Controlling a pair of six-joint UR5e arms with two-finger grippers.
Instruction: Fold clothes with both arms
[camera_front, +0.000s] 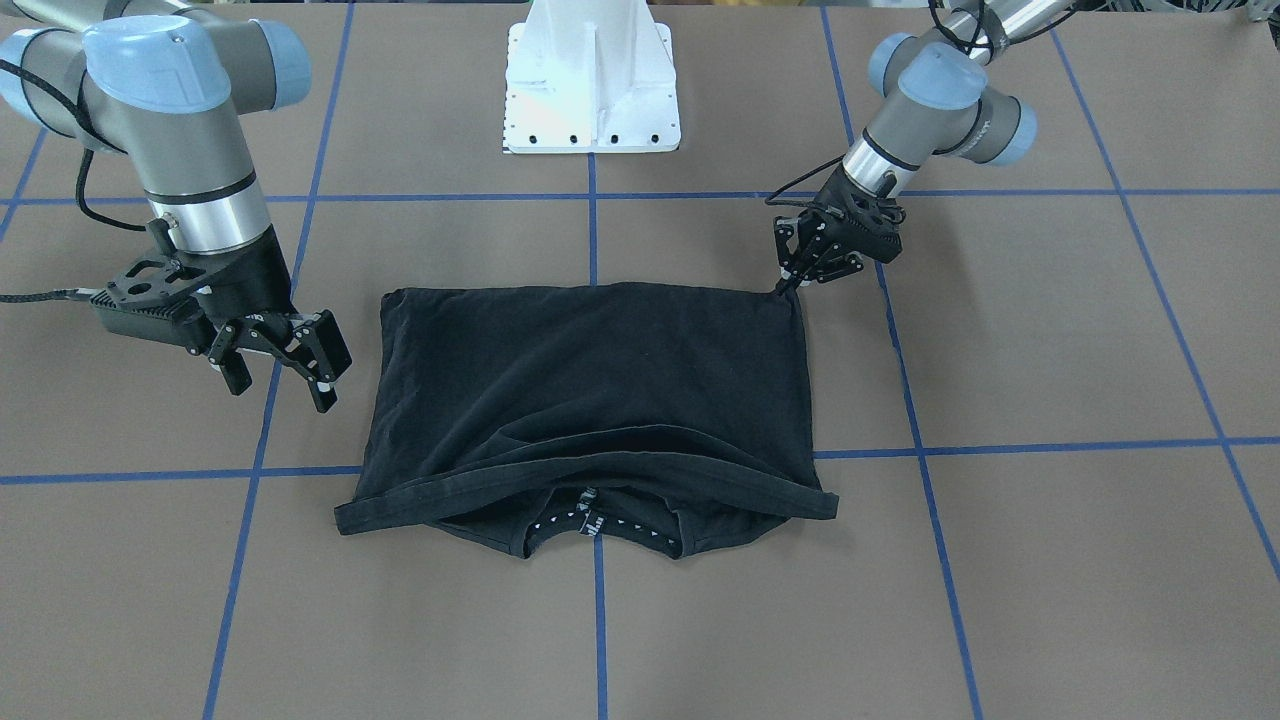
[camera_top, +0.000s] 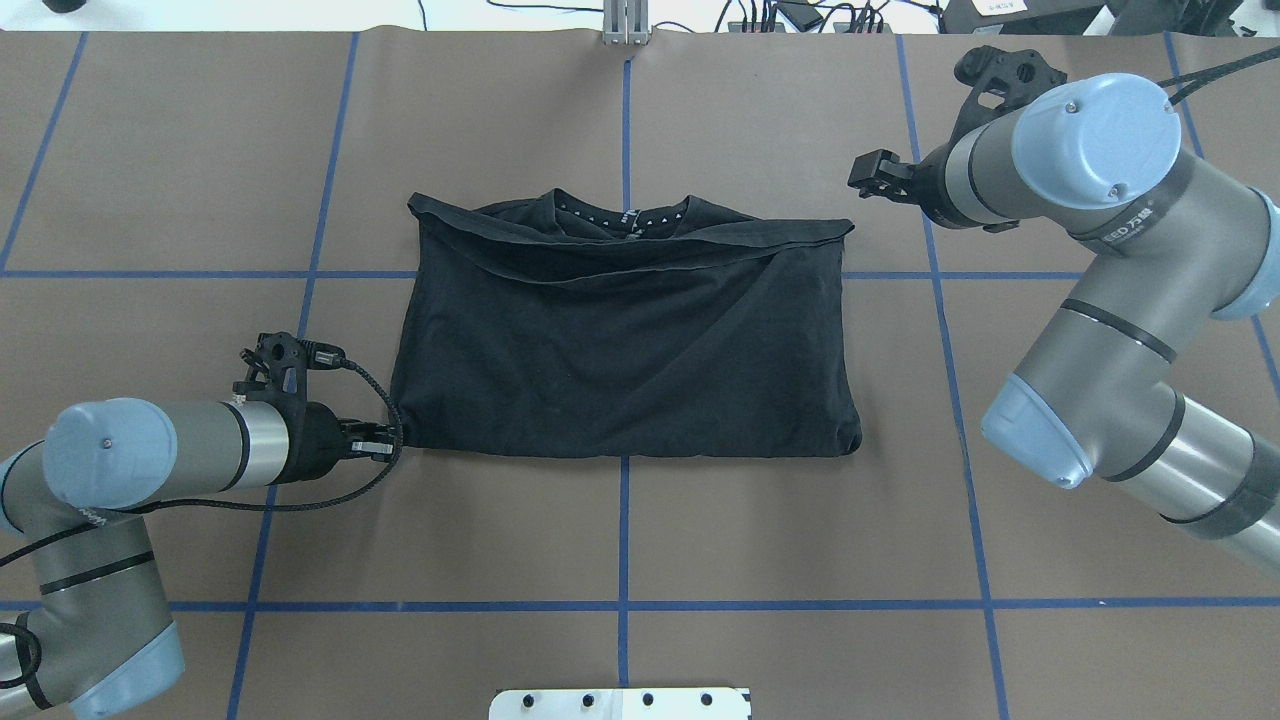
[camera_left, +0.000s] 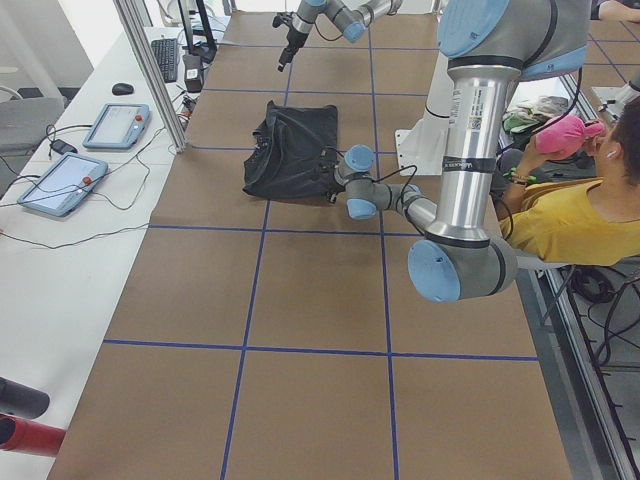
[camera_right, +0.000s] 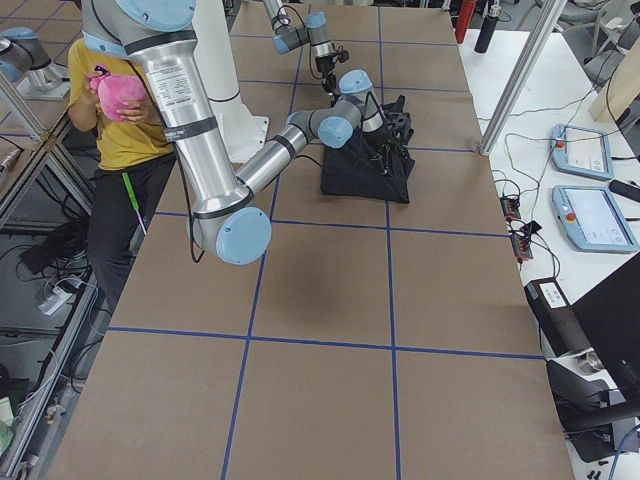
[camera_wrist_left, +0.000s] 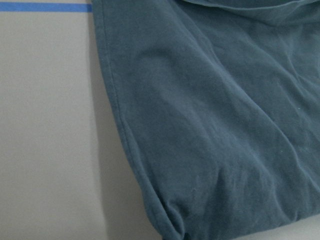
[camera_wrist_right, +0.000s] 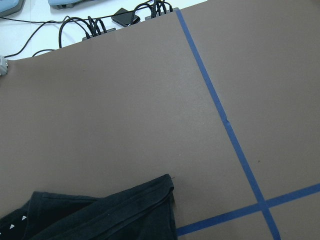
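Black T-shirt (camera_front: 600, 380) folded flat, left hand (camera_front: 786, 288) pinching its corner, right hand (camera_front: 281, 395) spread wide, clear of the cloth

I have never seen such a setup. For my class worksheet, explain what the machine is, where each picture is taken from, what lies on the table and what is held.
The machine is two jointed robot arms at a taped table. Two pictures look down, one facing the robot, one from behind it; two look from the table's ends; two come from wrist cameras. A black shirt lies folded, collar showing. The left gripper pinches one shirt corner. The right gripper is open and empty, beside the shirt.
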